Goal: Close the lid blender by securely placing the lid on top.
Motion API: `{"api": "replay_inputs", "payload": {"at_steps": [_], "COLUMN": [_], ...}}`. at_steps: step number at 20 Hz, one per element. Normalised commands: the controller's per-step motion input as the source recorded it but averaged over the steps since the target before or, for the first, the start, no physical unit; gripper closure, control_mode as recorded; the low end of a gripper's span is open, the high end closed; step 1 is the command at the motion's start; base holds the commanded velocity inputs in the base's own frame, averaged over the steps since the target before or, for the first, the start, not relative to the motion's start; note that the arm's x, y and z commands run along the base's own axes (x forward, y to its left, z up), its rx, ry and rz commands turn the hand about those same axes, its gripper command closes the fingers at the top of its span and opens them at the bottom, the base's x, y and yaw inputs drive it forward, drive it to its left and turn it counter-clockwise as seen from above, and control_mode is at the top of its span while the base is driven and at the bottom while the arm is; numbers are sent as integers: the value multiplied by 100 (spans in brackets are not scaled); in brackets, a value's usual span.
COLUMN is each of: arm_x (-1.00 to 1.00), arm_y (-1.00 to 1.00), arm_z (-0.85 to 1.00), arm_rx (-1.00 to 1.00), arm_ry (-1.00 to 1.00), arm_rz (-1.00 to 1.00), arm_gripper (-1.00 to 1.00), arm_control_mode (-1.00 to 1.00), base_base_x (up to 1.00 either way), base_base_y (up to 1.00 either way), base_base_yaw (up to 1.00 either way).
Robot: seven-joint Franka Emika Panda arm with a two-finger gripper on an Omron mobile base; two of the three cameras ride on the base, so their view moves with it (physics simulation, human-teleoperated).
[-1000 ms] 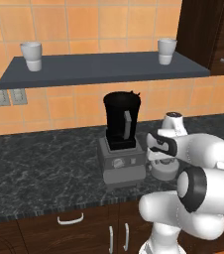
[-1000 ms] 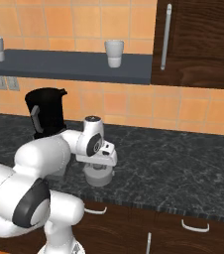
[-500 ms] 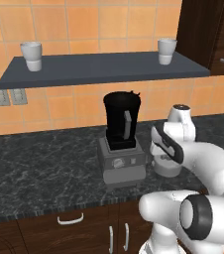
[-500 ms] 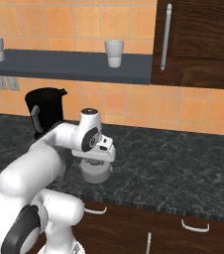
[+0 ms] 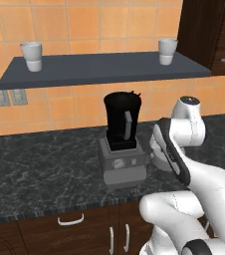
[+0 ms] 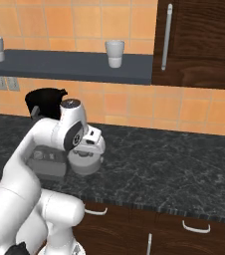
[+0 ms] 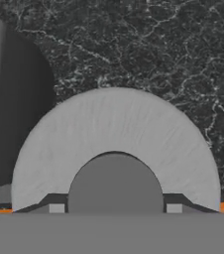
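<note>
On the wall at far left sits an outlet (image 5: 4,94), and above it a dark shelf (image 5: 104,69) carries one white cup (image 5: 32,56) near its left end and a second cup (image 5: 167,51) near its right end. Below, the blender (image 5: 122,142) stands on the dark speckled bench (image 5: 40,164), its black jar upright and open at the top on a grey base with a dial facing forward. Just right of the blender the arm bends down over the bench, and the lid (image 6: 86,158) hangs under the hand, beside the blender base and lower than the jar's mouth; whether it touches the bench cannot be told. In the hand view the lid (image 7: 115,144) shows as a pale grey ring around a darker central knob, close against the camera, with the bench behind it. The fingers are hidden behind the lid and the hand, so their spread and whether they grip the knob cannot be told. At far right, dark cabinet doors (image 6: 199,40) with a long handle rise above the tiled wall.
</note>
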Motion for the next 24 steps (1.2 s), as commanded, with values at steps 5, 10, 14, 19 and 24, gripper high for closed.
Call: {"api": "replay_inputs", "payload": {"at_steps": [5, 10, 14, 19, 24], "arm_x": [-41, -10, -23, -23, -9], "arm_y": [17, 35, 21, 20, 36], "arm_z": [86, 100, 100, 100, 100], "arm_rx": [-1, -2, -4, -4, -3], "arm_ry": [-33, -25, -17, -7, -2], "arm_rz": [0, 0, 0, 0, 0], "arm_gripper": [100, 100, 100, 100, 100], "arm_control_mode": [-100, -100, -100, -100, -100], "base_base_x": [0, 0, 0, 0, 0], "base_base_y": [0, 0, 0, 0, 0], "base_base_yaw": [0, 0, 0, 0, 0]}}
